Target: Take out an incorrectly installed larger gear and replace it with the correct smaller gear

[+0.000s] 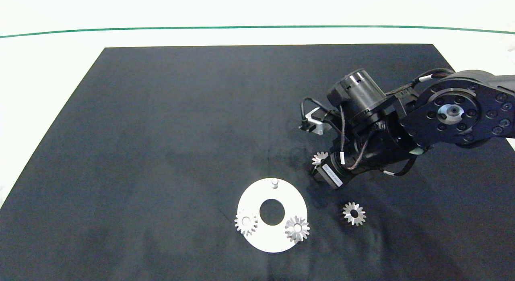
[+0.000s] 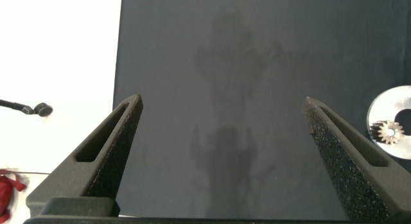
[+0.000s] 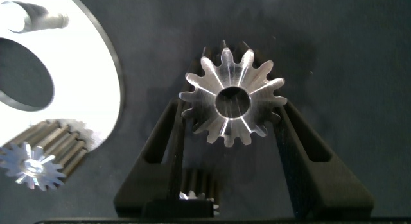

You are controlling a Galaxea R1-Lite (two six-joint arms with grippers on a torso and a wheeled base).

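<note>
Right wrist view | right gripper (image 3: 232,131) opening around gear (image 3: 232,103) | bore axis faces camera | left gripper (image 2: 221,131) apart

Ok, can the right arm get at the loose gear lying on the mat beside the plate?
Probably, but not right now: the right gripper is opening around a fine-toothed gear. The loose gear lies bare close by, nothing over it.

I see a black mat (image 1: 169,124) covering most of the white bench (image 1: 48,55), with a green line (image 1: 161,29) running along the bench's far edge. Near the mat's front edge lies a white round plate (image 1: 251,196) with a centre hole (one bare peg (image 1: 275,182) stands on its far rim).
</note>
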